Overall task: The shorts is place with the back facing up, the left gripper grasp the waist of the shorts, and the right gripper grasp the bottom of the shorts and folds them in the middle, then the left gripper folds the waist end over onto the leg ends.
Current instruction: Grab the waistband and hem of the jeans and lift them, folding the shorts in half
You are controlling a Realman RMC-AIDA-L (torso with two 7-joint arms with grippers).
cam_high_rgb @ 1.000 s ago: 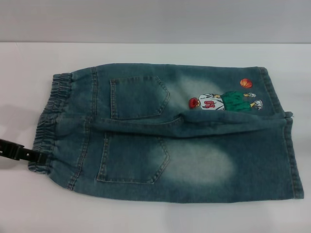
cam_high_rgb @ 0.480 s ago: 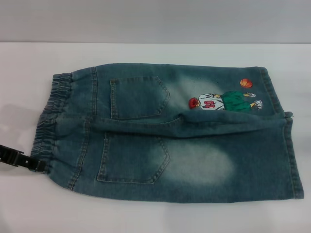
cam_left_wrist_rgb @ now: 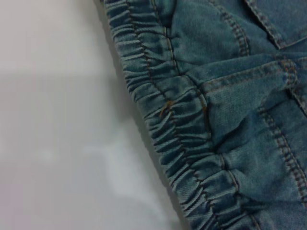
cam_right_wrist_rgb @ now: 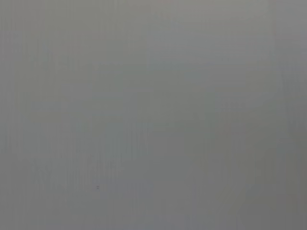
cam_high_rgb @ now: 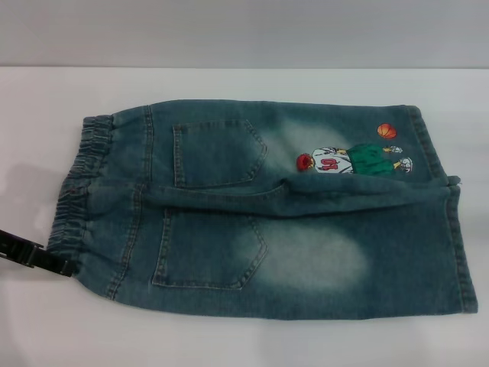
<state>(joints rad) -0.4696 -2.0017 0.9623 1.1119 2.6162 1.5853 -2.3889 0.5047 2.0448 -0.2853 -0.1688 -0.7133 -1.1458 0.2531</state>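
You see shorts (cam_high_rgb: pixel 267 206) flat, unfolded; left tool (cam_high_rgb: pixel 38 256) at waist (cam_high_rgb: pixel 76 191) corner, grip can't tell. Both folds left; right tool unseen.

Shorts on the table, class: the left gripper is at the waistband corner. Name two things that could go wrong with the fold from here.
1. The left gripper meets the waist only at its near corner, so lifting there may drag the shorts askew.
2. A raised ridge runs along the middle between the two legs; folding over it may leave a lumpy, uneven crease.
The right gripper is not in view, so the leg ends are unheld.
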